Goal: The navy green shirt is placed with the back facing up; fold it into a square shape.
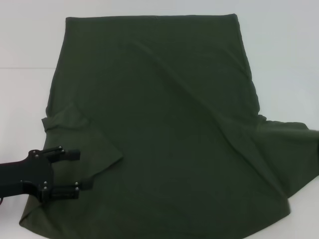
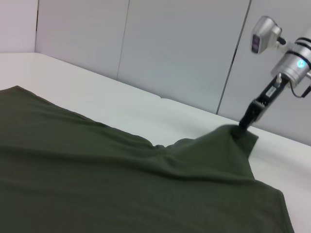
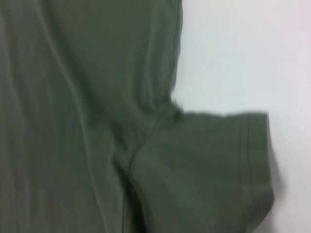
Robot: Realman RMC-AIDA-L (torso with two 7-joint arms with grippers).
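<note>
— Navy green shirt (image 1: 164, 124) spread back-up across white table (image 1: 284, 50), left sleeve folded inward onto the body.
— Left gripper (image 1: 79, 171)?
— Hovering over that folded sleeve, fingers parted, holding nothing.
— Right gripper (image 2: 249, 118)?
— Pinching the right sleeve's edge (cloth tented up), fingers closed on it.

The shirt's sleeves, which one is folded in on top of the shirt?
The left sleeve, by the left gripper, lies folded over the navy green shirt. The right sleeve spreads outward, held up by the right gripper.
</note>
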